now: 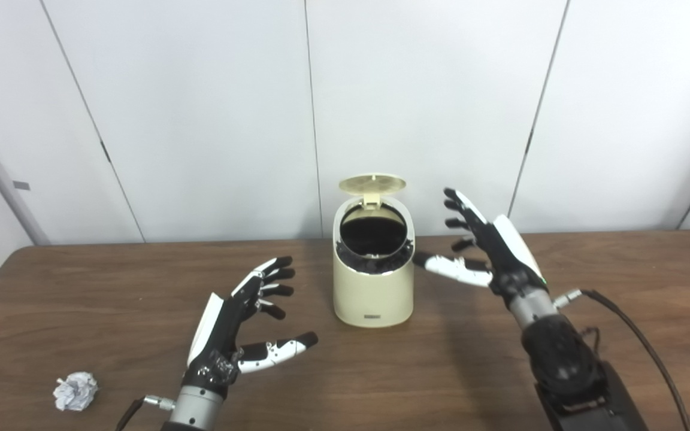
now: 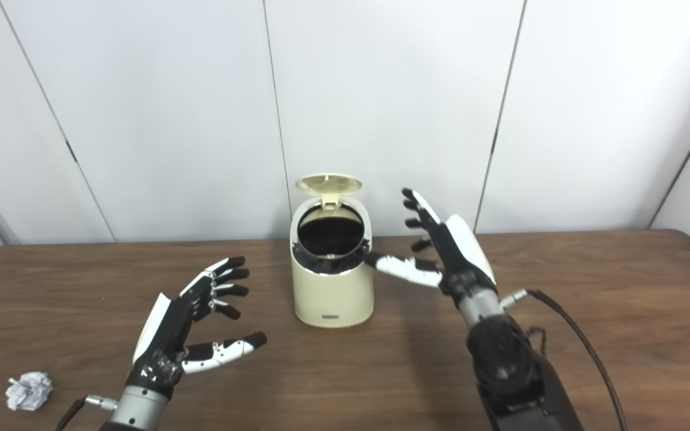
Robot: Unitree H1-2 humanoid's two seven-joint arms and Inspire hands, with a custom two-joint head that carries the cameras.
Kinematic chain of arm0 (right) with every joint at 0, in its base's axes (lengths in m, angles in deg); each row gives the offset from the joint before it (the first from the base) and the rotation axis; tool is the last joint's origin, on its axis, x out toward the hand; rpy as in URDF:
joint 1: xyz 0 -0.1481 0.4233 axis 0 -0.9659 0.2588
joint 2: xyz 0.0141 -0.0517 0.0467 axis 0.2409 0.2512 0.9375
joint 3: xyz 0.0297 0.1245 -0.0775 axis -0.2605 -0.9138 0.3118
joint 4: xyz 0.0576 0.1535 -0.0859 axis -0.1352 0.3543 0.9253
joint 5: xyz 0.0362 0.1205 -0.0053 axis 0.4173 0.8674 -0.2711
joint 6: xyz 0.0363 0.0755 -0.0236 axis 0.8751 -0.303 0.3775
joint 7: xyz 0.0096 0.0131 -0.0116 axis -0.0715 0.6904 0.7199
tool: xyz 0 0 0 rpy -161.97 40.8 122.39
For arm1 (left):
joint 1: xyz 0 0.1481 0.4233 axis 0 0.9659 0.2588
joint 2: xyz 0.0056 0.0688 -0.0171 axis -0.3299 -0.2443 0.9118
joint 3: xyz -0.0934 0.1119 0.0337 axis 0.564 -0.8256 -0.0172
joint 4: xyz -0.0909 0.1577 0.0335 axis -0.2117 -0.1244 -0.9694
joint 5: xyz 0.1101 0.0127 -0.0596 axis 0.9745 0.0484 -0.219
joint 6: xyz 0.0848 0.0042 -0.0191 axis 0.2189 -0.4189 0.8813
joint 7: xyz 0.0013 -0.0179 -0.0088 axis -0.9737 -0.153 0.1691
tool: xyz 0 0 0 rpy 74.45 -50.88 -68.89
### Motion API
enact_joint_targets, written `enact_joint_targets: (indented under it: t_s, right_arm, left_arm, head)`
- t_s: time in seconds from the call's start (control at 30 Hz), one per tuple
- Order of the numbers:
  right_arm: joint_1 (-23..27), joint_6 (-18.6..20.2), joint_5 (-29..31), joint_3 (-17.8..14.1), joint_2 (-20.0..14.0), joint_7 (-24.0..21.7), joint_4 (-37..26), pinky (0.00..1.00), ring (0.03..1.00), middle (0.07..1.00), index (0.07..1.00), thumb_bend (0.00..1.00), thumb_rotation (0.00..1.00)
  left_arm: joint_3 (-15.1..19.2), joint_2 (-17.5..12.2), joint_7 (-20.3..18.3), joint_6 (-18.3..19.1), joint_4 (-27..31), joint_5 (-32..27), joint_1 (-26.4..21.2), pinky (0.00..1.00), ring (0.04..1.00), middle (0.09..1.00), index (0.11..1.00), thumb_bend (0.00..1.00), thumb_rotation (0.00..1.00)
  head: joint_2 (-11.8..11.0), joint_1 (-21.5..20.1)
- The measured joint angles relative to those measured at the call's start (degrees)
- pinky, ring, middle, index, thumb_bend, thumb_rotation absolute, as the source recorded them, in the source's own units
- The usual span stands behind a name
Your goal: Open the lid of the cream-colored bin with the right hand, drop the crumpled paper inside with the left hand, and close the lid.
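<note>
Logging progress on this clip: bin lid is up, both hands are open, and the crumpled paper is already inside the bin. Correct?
Not quite. The crumpled paper lies on the table near its front left corner, beside the left hand, as the left eye view shows. The lid is up; the right hand is open too.

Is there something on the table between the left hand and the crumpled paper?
Nothing visible: only bare table lies between the open left hand and the crumpled paper, which sits near the front-left edge.
</note>
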Motion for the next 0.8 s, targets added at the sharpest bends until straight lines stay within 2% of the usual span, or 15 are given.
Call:
enact_joint_targets:
  t_s: [0.07, 0.2, 0.23, 0.33, 0.4, 0.5, 0.6, 0.7, 0.8]
  right_arm:
    - [-1.29, -0.89, 0.55, -0.08, -0.41, -0.01, -0.69, 0.69, 0.84, 0.902, 0.964, 0.75, 0.52]
    - [-3.89, -3.99, 2.44, -0.1, -1.13, -0.36, -2.54, 0.71, 0.852, 0.917, 0.969, 0.77, 0.5]
    - [-4.42, -4.25, 2.92, -0.12, -1.42, -0.95, -2.78, 0.72, 0.857, 0.93, 0.978, 0.76, 0.49]
    - [-5.81, -4.5, 4.44, -0.23, -2.86, -2.74, -3.37, 0.74, 0.868, 0.946, 0.991, 0.77, 0.46]
    - [-6.66, -5.34, 4.77, -0.73, -3.86, -3.05, -3.37, 0.73, 0.867, 0.939, 0.986, 0.78, 0.42]
    - [-7.63, -5.46, 4.43, -1.24, -5.06, -3.04, -3.36, 0.74, 0.872, 0.941, 0.989, 0.73, 0.32]
    - [-8.24, -5.41, 4.0, -1.66, -5.45, -3.05, -3.33, 0.75, 0.881, 0.948, 0.995, 0.73, 0.32]
    - [-8.53, -4.81, 4.74, -1.87, -5.45, -3.81, -3.43, 0.74, 0.889, 0.957, 1.0, 0.74, 0.36]
    - [-8.68, -4.28, 5.58, -2.08, -5.46, -4.89, -3.84, 0.72, 0.896, 0.96, 1.0, 0.74, 0.34]
  left_arm:
    - [-0.01, 0.0, 0.0, 0.0, 0.0, 0.04, 0.0, 0.56, 0.727, 0.814, 0.863, 0.73, 0.07]
    - [-0.09, 0.15, 0.06, 0.0, 0.0, 0.16, -0.03, 0.55, 0.721, 0.811, 0.857, 0.74, 0.07]
    - [-0.21, 0.4, 0.15, 0.0, 0.0, 0.35, -0.05, 0.54, 0.717, 0.809, 0.856, 0.74, 0.07]
    - [-0.84, 1.53, 0.73, -0.04, -0.05, 1.17, -0.05, 0.53, 0.717, 0.806, 0.85, 0.75, 0.08]
    - [-1.28, 2.48, 1.2, -0.11, -0.32, 2.47, -0.08, 0.54, 0.724, 0.805, 0.844, 0.75, 0.1]
    - [-1.8, 4.03, 2.49, -0.24, -1.05, 3.54, -0.2, 0.53, 0.725, 0.8, 0.835, 0.77, 0.11]
    - [-2.04, 4.89, 2.99, -0.25, -1.4, 4.96, -0.41, 0.52, 0.723, 0.799, 0.835, 0.77, 0.1]
    - [-1.9, 4.99, 3.18, 0.05, -1.15, 5.62, -0.65, 0.52, 0.702, 0.79, 0.809, 0.74, 0.08]
    - [-1.55, 4.84, 3.16, 2.48, 1.38, 7.49, -0.23, 0.51, 0.679, 0.777, 0.783, 0.72, 0.06]
  head:
    - [0.0, 0.0]
    - [-0.26, 7.46]
    - [-0.52, 10.52]
    - [-1.4, 12.74]
    - [-1.75, 15.63]
    - [-2.99, 19.59]
    - [-3.86, 23.27]
    - [-4.48, 25.12]
    - [-4.83, 26.63]
